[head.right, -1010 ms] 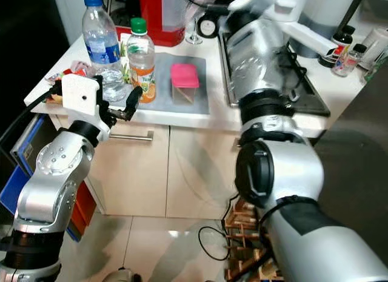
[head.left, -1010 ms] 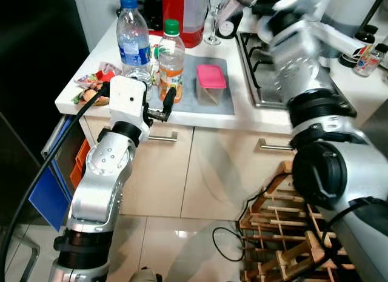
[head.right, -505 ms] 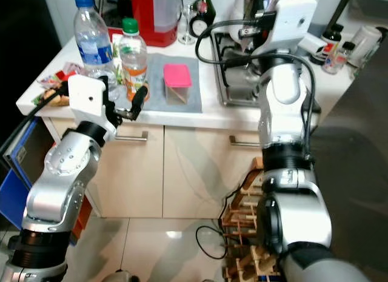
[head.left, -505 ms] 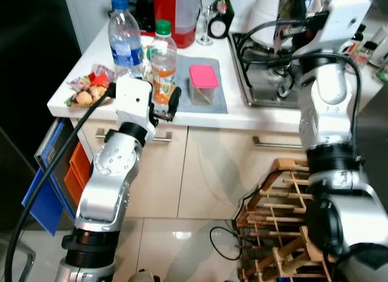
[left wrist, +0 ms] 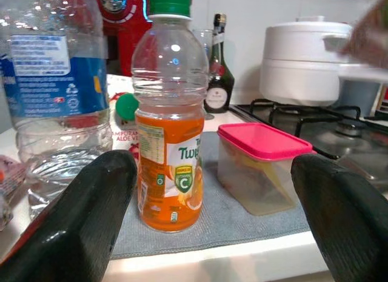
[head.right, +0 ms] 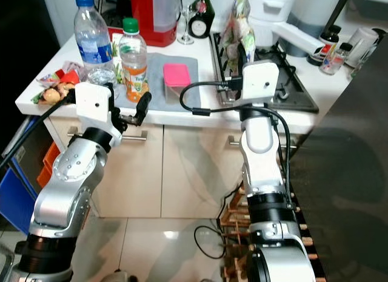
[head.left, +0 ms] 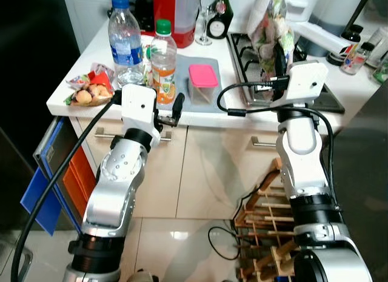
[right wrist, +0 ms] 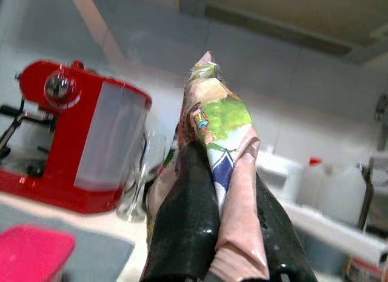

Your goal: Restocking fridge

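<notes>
On the white counter's left end sits a small heap of wrapped snacks (head.left: 90, 91), then a tall clear plastic water bottle with a blue cap and label (head.left: 124, 42), mostly empty, with water only in the bottom part. Just beside it stands the smaller clear bottle of orange drink with a green cap (head.left: 163, 63), about two-thirds full; it looks rigid enough, smooth and a bit slick, so I'd take it round the labelled middle rather than the narrow neck.

The left gripper (head.left: 168, 110) hovers at the counter edge just before that orange bottle, fingers spread wide and holding nothing.

Next along, on the same grey mat (head.left: 216, 99), is a low translucent plastic box with a pink lid (head.left: 203, 83); something pale lies inside, but I can't make out what. It should be light, best gripped across its short sides, kept level.

Over the black gas hob (head.left: 251, 82), the right gripper (right wrist: 227, 200) is clamped on a crinkly pink-and-green printed bag (head.left: 268, 28), held upright by its lower part. Soft and crushable.
</notes>
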Motion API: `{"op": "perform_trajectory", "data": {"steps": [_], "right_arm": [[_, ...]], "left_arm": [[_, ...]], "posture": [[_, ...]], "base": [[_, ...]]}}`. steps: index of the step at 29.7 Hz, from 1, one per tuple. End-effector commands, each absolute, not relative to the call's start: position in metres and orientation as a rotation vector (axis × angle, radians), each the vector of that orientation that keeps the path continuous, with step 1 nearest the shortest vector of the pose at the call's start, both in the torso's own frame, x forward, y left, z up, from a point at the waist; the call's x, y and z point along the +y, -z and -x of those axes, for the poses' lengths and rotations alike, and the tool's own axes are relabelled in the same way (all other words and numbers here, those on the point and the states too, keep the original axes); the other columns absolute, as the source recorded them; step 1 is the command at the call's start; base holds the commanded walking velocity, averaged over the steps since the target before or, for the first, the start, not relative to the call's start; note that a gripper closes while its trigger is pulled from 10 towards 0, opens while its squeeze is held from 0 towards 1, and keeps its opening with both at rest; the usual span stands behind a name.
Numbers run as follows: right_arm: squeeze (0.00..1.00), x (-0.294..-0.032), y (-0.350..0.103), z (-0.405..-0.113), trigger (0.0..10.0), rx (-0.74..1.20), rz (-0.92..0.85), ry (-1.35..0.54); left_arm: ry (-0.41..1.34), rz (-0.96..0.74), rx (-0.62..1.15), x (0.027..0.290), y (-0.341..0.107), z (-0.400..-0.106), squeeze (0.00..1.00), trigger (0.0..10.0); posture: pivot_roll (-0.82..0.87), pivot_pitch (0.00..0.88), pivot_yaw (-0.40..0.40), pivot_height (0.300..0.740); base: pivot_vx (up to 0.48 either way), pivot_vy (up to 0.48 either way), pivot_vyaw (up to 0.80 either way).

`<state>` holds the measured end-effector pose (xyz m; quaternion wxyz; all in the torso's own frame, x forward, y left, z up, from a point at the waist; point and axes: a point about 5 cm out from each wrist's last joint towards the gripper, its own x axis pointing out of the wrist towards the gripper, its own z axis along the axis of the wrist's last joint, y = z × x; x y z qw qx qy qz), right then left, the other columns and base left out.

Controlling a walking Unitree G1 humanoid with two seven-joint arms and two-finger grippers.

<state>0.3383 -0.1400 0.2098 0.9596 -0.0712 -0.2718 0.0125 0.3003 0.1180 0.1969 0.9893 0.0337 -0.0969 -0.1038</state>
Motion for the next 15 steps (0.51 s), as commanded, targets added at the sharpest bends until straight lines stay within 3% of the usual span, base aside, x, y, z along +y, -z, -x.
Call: {"op": "perform_trajectory", "data": {"steps": [1,15], "right_arm": [[0.24,-0.144,-0.21,-0.335,0.0,-0.556,0.142,-0.003],[0.24,-0.133,-0.189,-0.324,0.0,-0.486,0.138,-0.048]], "left_arm": [[0.188,-0.069,-0.185,0.12,-0.193,-0.301,0.0,10.0],[0.157,-0.078,-0.182,0.121,-0.19,-0.301,0.0,10.0]], "posture": [[0.01,0.0,-0.091,0.74],[0.0,0.0,-0.086,0.74]], "base": [[-0.296,0.0,0.0],[-0.298,0.0,0.0]]}}
